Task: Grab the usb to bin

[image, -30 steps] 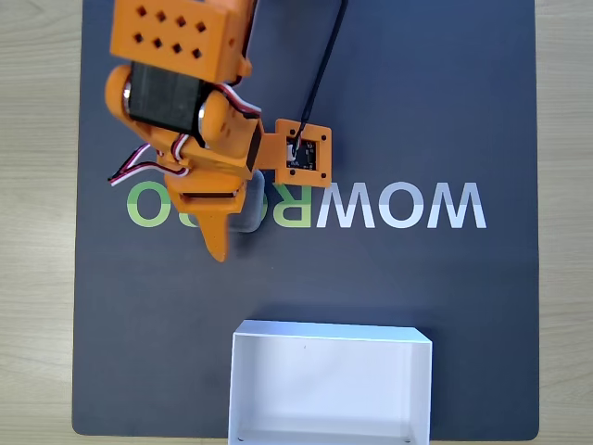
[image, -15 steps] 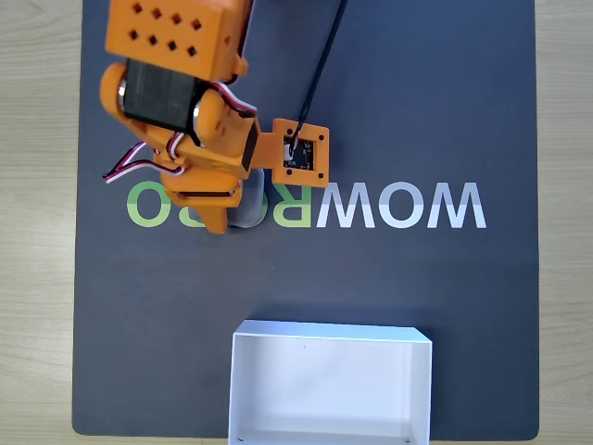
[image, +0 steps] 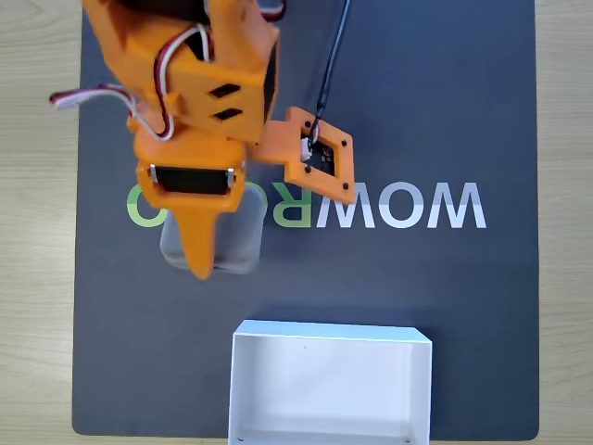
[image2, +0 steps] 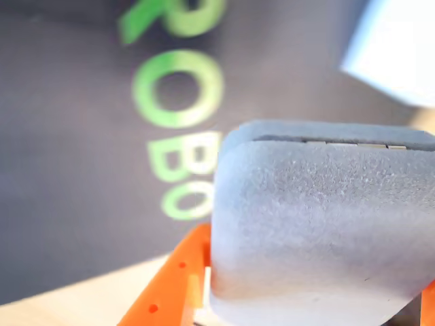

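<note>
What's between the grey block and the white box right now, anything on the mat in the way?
Nothing visible. The tool holds the grey block above the dark mat. In the fixed view, the stretch of mat between it and the white box is bare, and the box looks empty.

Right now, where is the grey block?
In the fixed view the grey block sits in the orange pincer, left of centre, above the mat, short of the white box.
</note>
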Robot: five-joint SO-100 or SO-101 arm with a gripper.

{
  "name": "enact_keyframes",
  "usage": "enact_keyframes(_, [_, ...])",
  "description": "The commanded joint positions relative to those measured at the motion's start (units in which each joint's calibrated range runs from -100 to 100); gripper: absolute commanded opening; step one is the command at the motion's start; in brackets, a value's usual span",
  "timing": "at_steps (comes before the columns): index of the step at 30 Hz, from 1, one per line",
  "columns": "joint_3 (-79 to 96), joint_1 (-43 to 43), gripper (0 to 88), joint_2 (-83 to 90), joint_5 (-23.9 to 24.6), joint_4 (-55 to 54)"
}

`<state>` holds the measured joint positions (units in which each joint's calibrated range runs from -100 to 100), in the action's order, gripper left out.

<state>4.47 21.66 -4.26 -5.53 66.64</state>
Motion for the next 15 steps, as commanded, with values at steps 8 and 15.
enact_keyframes(8, [-8.7,-10.6,1.0,25.6,6.1,3.2])
enact_keyframes(15, [-17.9,-11.8,1.0,13.9,6.7,2.1])
